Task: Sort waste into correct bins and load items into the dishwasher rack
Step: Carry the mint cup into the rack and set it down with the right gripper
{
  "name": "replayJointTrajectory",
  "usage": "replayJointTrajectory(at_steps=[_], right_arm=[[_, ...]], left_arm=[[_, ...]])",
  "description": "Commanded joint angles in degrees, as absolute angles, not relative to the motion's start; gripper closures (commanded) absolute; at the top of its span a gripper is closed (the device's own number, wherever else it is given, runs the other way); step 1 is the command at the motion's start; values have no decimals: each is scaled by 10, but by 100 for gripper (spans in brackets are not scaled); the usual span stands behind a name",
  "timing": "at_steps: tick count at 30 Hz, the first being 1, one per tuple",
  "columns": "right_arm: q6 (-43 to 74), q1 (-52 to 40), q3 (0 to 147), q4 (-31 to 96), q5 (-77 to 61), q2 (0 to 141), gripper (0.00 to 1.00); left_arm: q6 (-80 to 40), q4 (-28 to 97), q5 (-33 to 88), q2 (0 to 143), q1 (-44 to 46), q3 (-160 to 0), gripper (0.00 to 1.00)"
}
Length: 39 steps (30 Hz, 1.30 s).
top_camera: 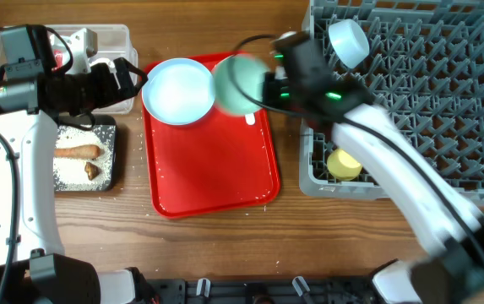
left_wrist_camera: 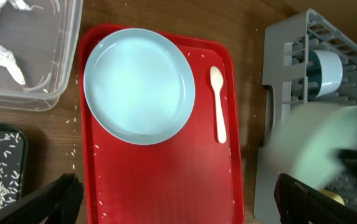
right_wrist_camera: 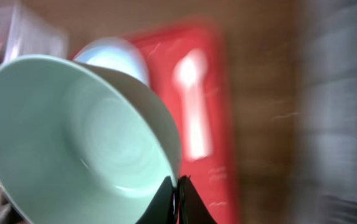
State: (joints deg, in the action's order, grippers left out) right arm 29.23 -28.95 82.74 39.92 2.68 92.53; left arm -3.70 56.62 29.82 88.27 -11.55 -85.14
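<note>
- Pale green bowl (top_camera: 235,84) pinched by its rim in the right end effector (right_wrist_camera: 177,190), over the red tray's (top_camera: 216,177) edge, near the dishwasher rack (top_camera: 444,101).
- Already racked: yellow cup (top_camera: 344,165), light blue bowl (top_camera: 348,40).
- Left to load: plate (top_camera: 178,91), spoon (left_wrist_camera: 217,112), both on the red tray.
- Waste apparently binned: black tray (top_camera: 111,173), clear tub (top_camera: 119,38).
- Left end effector (left_wrist_camera: 178,196) wide open, empty.

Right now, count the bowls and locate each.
2. The pale green bowl is held in the right gripper; the light blue bowl sits in the rack, far left corner. Others may be hidden.
</note>
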Motion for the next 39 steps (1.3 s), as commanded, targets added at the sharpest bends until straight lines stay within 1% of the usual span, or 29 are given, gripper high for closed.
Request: replayJointTrajectory(at_steps=[1, 3, 5, 8, 10, 12, 16, 19, 25, 29, 31, 39], right_arm=[[278, -284, 832, 465, 369, 826, 96], [291, -284, 832, 529, 539, 808, 96], [323, -283, 824, 565, 639, 814, 96], [326, -270, 799, 548, 745, 851, 95], [254, -257, 799, 529, 771, 892, 96], [138, -241, 799, 486, 776, 943, 96], [-25, -229, 799, 408, 787, 1036, 96], [-76, -227, 799, 400, 787, 1065, 96], [-89, -207, 799, 397, 771, 1073, 96], [-90, -204, 799, 397, 663, 1074, 97], [-90, -204, 799, 403, 621, 1074, 96], [-95, -236, 799, 417, 616, 1074, 95]], left_arm=[[-34, 564, 299, 883, -119, -855, 0], [-34, 564, 299, 883, -119, -855, 0], [-34, 564, 299, 883, -119, -855, 0], [-34, 564, 299, 883, -119, -855, 0], [-34, 564, 299, 883, -119, -855, 0], [-34, 564, 299, 883, -119, -855, 0], [-34, 564, 299, 883, -119, -855, 0], [-34, 564, 299, 883, -119, -855, 0], [-34, 564, 299, 883, -119, -855, 0], [-34, 564, 299, 883, -119, -855, 0], [-34, 564, 299, 883, -119, -855, 0], [-34, 564, 299, 883, -119, -855, 0]])
